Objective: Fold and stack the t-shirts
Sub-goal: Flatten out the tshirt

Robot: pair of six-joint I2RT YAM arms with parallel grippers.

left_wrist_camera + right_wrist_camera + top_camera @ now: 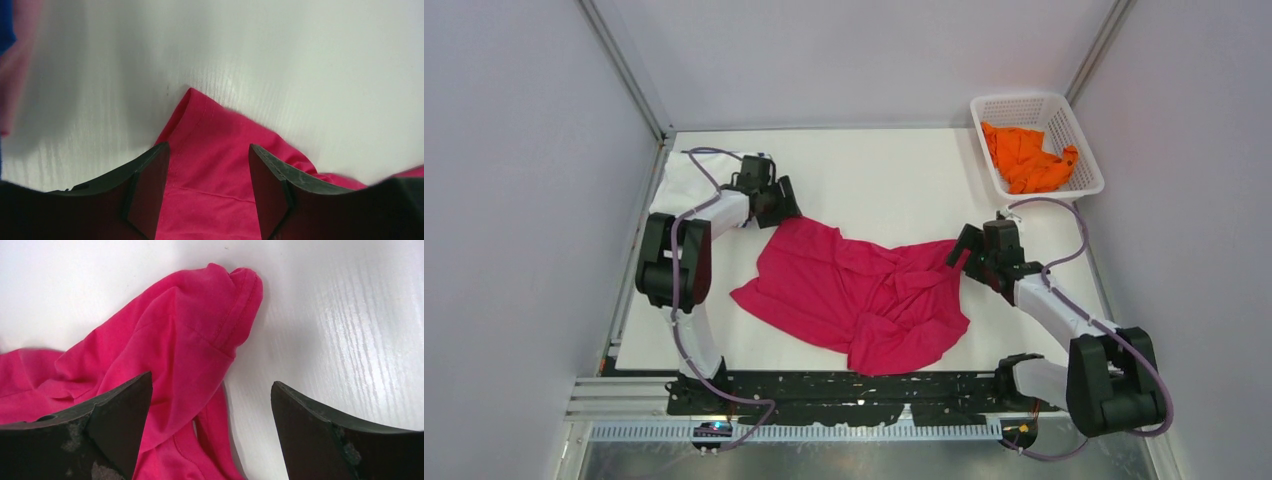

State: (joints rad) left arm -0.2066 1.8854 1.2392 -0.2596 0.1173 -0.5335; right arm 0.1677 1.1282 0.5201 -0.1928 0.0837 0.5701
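Note:
A magenta-pink t-shirt (854, 290) lies crumpled on the white table (894, 185). My left gripper (776, 203) is open above its far left corner, and the cloth (210, 150) lies between the jaws. My right gripper (969, 250) is open over the shirt's right sleeve (200, 340); the left jaw is over the cloth and the right jaw is over bare table. An orange t-shirt (1027, 158) lies bunched in the basket. A white t-shirt (686, 182) lies under my left arm. Blue (6, 25) and pink (20, 60) cloth edges show blurred at the left of the left wrist view.
A white plastic lattice basket (1084, 150) stands at the table's far right corner. Grey walls enclose the table on three sides. A black rail (854, 395) runs along the near edge by the arm bases.

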